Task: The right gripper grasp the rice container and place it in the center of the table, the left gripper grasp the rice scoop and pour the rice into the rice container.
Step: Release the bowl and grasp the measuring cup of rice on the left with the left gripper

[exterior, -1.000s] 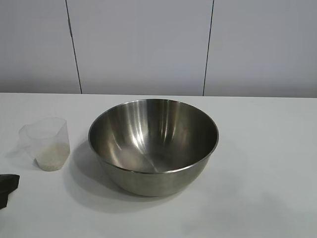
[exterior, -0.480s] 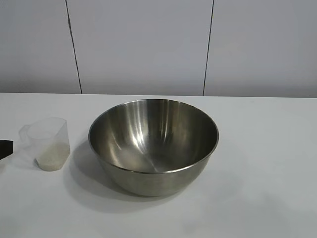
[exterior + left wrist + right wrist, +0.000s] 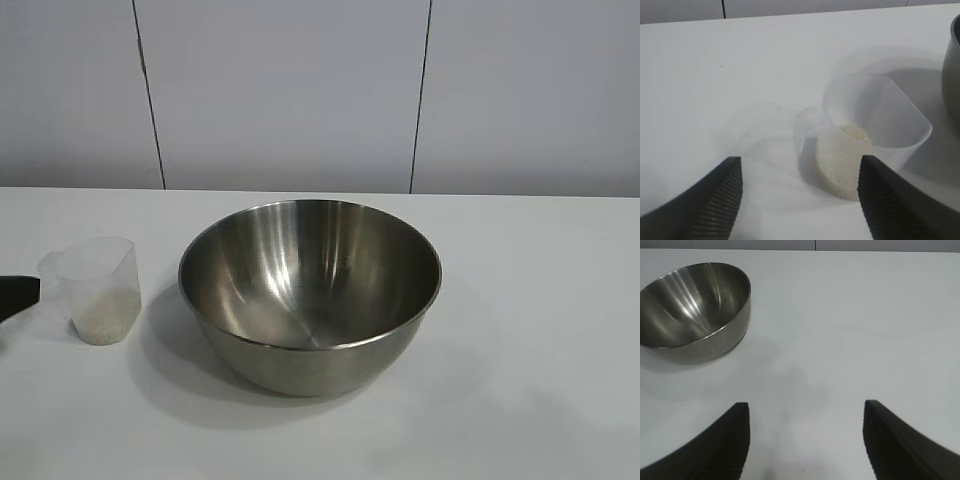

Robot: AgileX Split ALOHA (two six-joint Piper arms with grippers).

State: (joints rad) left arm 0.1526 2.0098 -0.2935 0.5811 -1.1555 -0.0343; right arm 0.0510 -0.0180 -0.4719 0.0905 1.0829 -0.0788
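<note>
Two sets of jaws stand apart and empty right now, so you have no grasp yet on either side. Your left gripper (image 3: 799, 200) has its jaws wide, aimed at the rice scoop (image 3: 867, 145), which sits just ahead of them but untouched; in the exterior view only a black tip of that gripper shows at the left edge, near the scoop. The scoop stands upright on the desk (image 3: 530, 330) with the rice (image 3: 842, 162) lying low in its bottom, none of it poured. Your right gripper (image 3: 805, 440) also has its jaws open, well apart from the rice container (image 3: 310, 290), which it sees farther off across bare desk. That steel bowl already sits near the middle of the desk, just beside the scoop, and looks empty inside. By my reading the placing half is done and the scooping half remains: close on the scoop, lift, tip into the bowl. The desk is plain white and smooth; behind it runs a pale panelled wall (image 3: 290, 90) with dark vertical seams.
</note>
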